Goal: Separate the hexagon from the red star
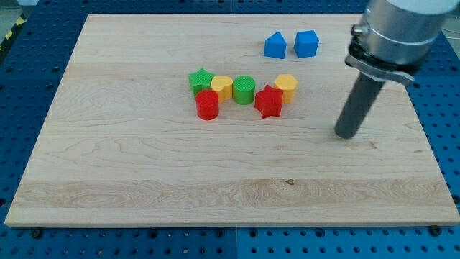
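Observation:
A red star (269, 101) lies near the board's middle. A yellow hexagon (287, 87) touches it at its upper right. My tip (346, 134) rests on the board to the right of both, about a hundred pixels from the star and slightly lower. The dark rod rises from it toward the view's top right.
A green cylinder (244, 89), a yellow heart (222, 86), a green star (200, 79) and a red cylinder (207, 105) cluster left of the red star. Two blue blocks (274, 45) (306, 43) sit near the top edge. The wooden board (144, 180) lies on a blue table.

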{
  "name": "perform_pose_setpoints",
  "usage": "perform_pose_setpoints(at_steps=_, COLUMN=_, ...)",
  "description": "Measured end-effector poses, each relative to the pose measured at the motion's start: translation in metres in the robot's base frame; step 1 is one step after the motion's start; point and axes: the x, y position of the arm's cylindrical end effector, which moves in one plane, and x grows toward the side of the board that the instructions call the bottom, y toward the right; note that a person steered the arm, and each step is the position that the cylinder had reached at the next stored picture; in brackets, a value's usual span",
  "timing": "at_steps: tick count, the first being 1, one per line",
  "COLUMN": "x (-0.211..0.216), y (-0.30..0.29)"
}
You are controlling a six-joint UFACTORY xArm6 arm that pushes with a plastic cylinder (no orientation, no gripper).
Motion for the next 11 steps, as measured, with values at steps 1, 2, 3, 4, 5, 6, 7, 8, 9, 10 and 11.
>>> perform_pose_setpoints(at_steps=1, x=-0.031, y=-0.018)
perform_pose_setpoints(at_steps=2, x=-0.061, y=-0.035)
perform_pose_setpoints(at_steps=3, x=-0.088, y=-0.059)
perform_pose_setpoints(at_steps=4, x=-0.109, y=-0.087)
perform_pose_setpoints(at_steps=5, x=-0.126, y=-0.115)
perform_pose_setpoints(at_steps=6, x=-0.135, y=-0.116)
perform_pose_setpoints(at_steps=7, x=-0.135, y=-0.116)
perform_pose_setpoints(at_steps=8, x=-0.128, y=-0.115)
perform_pose_setpoints(at_steps=9, x=-0.141, y=-0.096)
perform_pose_setpoints(at_steps=10, x=-0.134, y=-0.070)
perform_pose_setpoints(at_steps=11, x=-0.099, y=-0.058)
